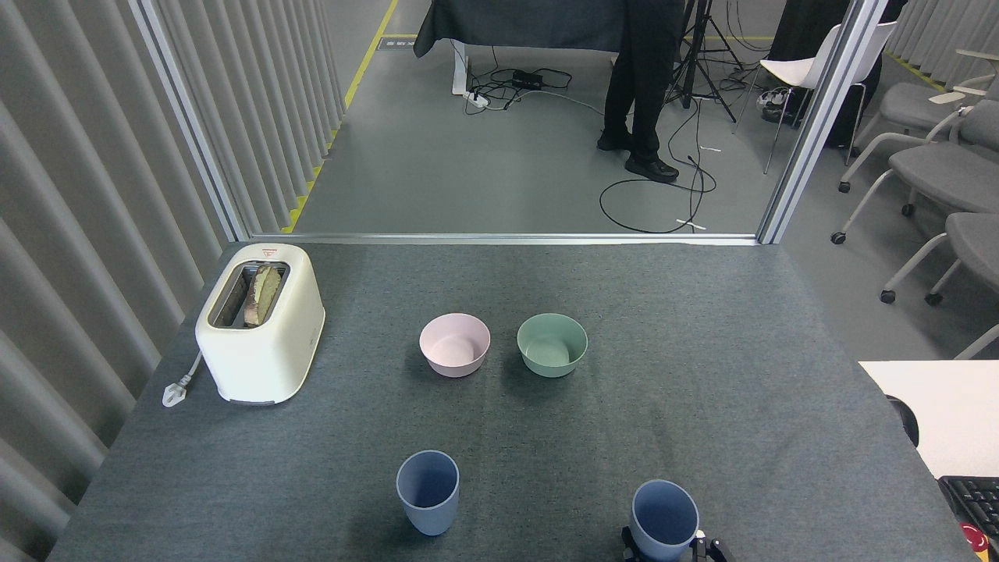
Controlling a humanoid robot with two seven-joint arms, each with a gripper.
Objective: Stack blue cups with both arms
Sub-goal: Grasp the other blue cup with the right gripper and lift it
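Grey felt-like cloth covers the surface (pixel 702 351), and the pink bowl (pixel 454 344) near its middle serves as the landmark for everything else. Far to the left of the pink bowl, close to the surface's left edge, stands a cream toaster (pixel 260 324) with a slice of bread (pixel 264 294) upright in its slot; its white plug (pixel 176 389) lies on the cloth at the toaster's near left corner. Just to the right of the pink bowl, apart from it by a narrow gap, sits the green bowl (pixel 552 344), also open side up.

Nearer the camera than the pink bowl, and almost straight in front of it, one blue cup (pixel 428 492) stands upright on the cloth with clear felt all around it. The second blue cup (pixel 664 518) is well to the right of that and nearer still, at the bottom edge of the view, tilted slightly with its mouth leaning left. Black fingers (pixel 629 544) of the right gripper (pixel 670 549) show on both sides of this cup's base, pressed against it, so the gripper is clamped around the cup. Only the tips show; the rest of the arm is cut off by the edge. The left gripper does not appear at all.

Nothing lies on the cloth between the two cups.

Far beyond the pink bowl, past the surface's far edge, a person (pixel 640 86) in dark trousers stands on the floor among cables (pixel 655 195). At the right are grey chairs (pixel 936 164), a white desk corner (pixel 944 406) and a keyboard (pixel 974 499).
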